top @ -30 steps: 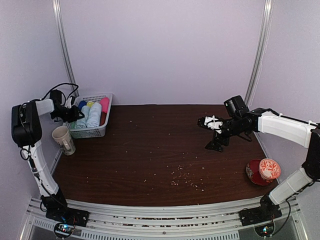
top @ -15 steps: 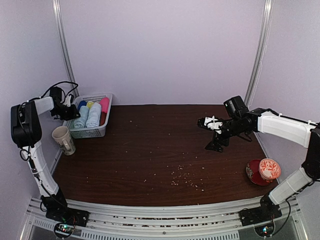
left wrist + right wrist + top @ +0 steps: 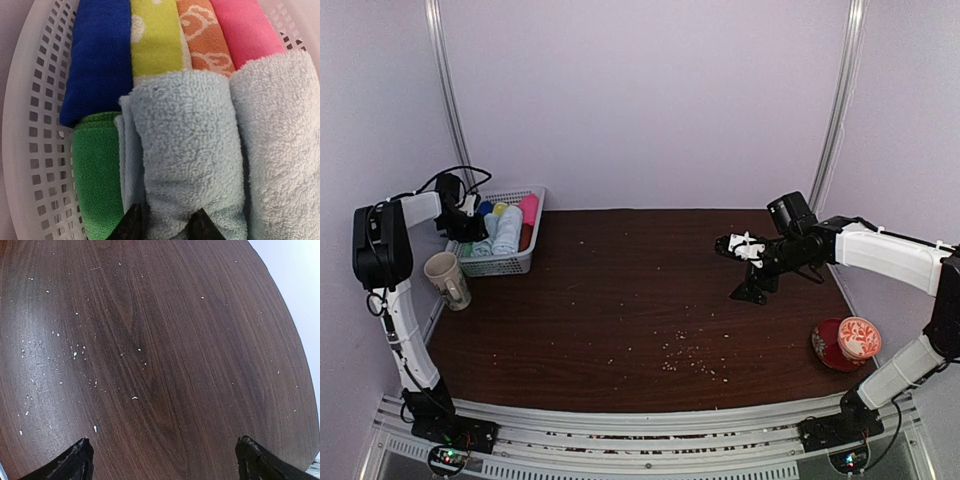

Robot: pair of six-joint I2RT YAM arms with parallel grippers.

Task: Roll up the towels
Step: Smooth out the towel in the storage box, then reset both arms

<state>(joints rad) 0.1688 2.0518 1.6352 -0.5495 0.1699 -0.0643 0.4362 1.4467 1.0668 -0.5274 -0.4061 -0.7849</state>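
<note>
Two pale light-blue towels lie rolled in the white basket [image 3: 30, 150] at the table's far left. In the left wrist view, one towel [image 3: 185, 145] is in the middle and the other towel [image 3: 280, 140] lies along its right side. My left gripper [image 3: 166, 225] reaches into the basket, its two dark fingertips pressed into the near end of the middle roll, which bulges between them. In the top view the left gripper [image 3: 470, 222] sits at the basket's left side. My right gripper [image 3: 735, 268] hovers open over bare table at the right, holding nothing [image 3: 165, 460].
Also in the basket are dark blue [image 3: 100, 60], yellow-green [image 3: 155, 37], orange [image 3: 205, 40], pink [image 3: 245, 30] and green [image 3: 97, 175] rolls. A beige mug [image 3: 447, 280] stands in front of the basket. A red bowl [image 3: 847, 342] sits near right. Crumbs [image 3: 690, 355] dot the table.
My left wrist has shifted a little to the right over the basket, and its jaws have narrowed on the pale blue roll. The right arm has not moved.
</note>
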